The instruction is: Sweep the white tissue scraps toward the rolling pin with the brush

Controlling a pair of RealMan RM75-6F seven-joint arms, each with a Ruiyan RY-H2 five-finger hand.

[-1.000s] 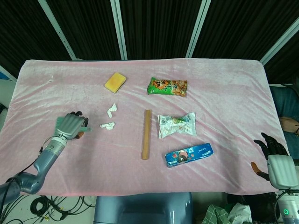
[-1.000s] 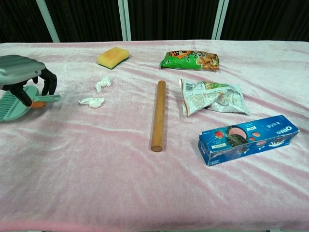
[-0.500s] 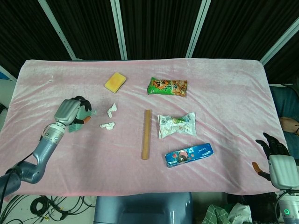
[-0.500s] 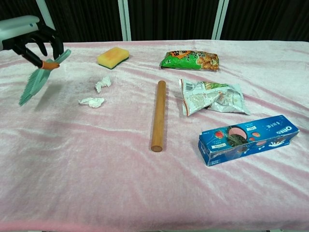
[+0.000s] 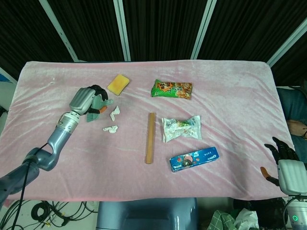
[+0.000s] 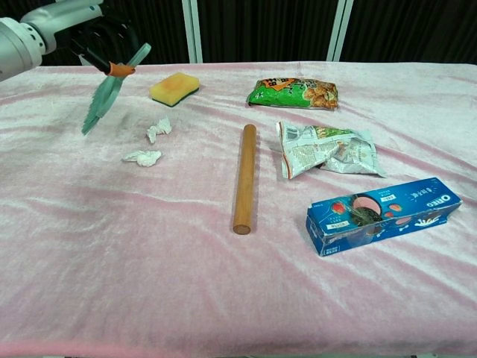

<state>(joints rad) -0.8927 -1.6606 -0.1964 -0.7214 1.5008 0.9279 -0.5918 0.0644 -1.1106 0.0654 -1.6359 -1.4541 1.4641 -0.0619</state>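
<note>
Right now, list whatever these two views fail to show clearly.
- Left hand: in the chest view it is dark against the black backdrop, so its grip on the brush is unclear.
- Brush bristles: in the head view, mostly hidden behind the left hand.
- Right hand: low at the head view's right edge; absent from the chest view.
- Tissue scraps: too small to tell whether more fragments lie nearby.
</note>
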